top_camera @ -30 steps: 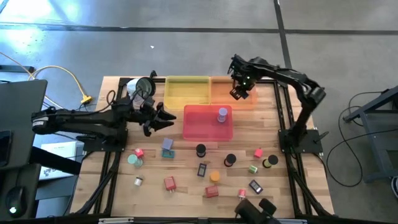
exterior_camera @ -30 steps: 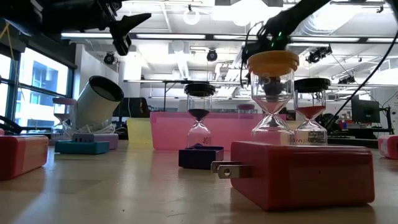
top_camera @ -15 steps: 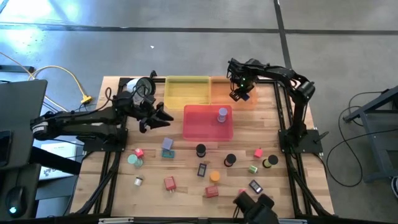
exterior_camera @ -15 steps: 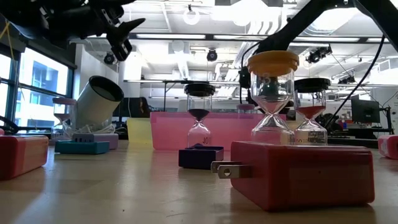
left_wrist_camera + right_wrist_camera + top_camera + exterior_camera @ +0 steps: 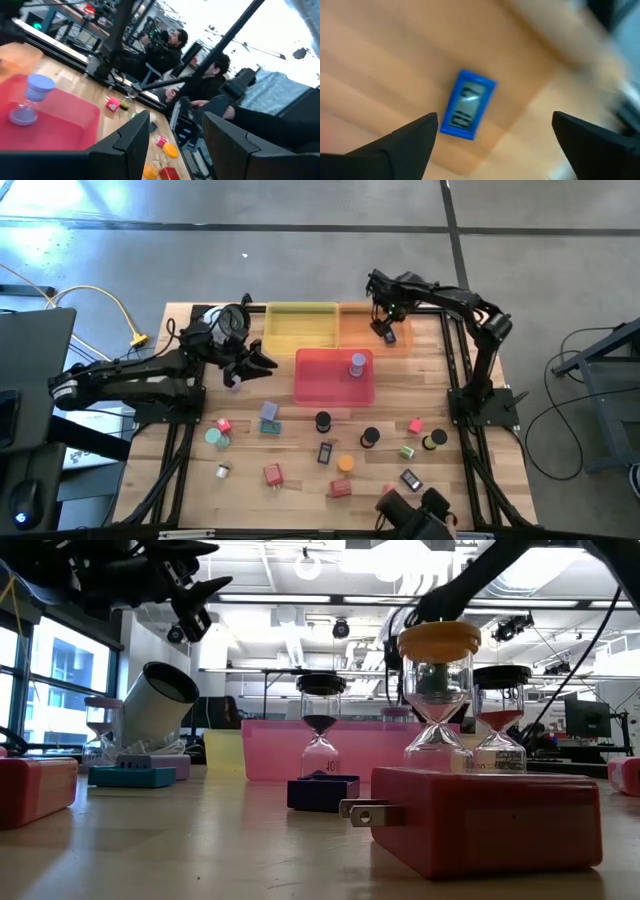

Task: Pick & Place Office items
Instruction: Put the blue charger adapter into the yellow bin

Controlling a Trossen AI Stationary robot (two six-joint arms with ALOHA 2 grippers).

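Note:
A blue rectangular piece (image 5: 467,104) lies flat on the floor of the orange tray (image 5: 400,340) at the table's far right. My right gripper (image 5: 495,122) hangs above it, pointing down, open, with its fingers wide to either side and off it; in the high view my right gripper (image 5: 384,328) stands over that tray. My left gripper (image 5: 262,362) is raised and level, left of the pink tray (image 5: 320,385), open with nothing between its fingers (image 5: 130,137). A lilac hourglass (image 5: 357,363) stands in the pink tray. Several small items lie scattered on the near half of the table (image 5: 300,450).
The yellow tray (image 5: 300,326) sits left of the orange one. A white cylinder with a black rim lies at the far left, behind my left arm. Close to the low camera stand a red plug block (image 5: 480,825) and an orange-capped hourglass (image 5: 438,690). People sit beyond the table (image 5: 200,75).
My right gripper has sunk a little over the orange tray and opened, and the blue piece lies free on the tray floor. My left gripper has swung a short way toward the table's far edge, staying open and raised.

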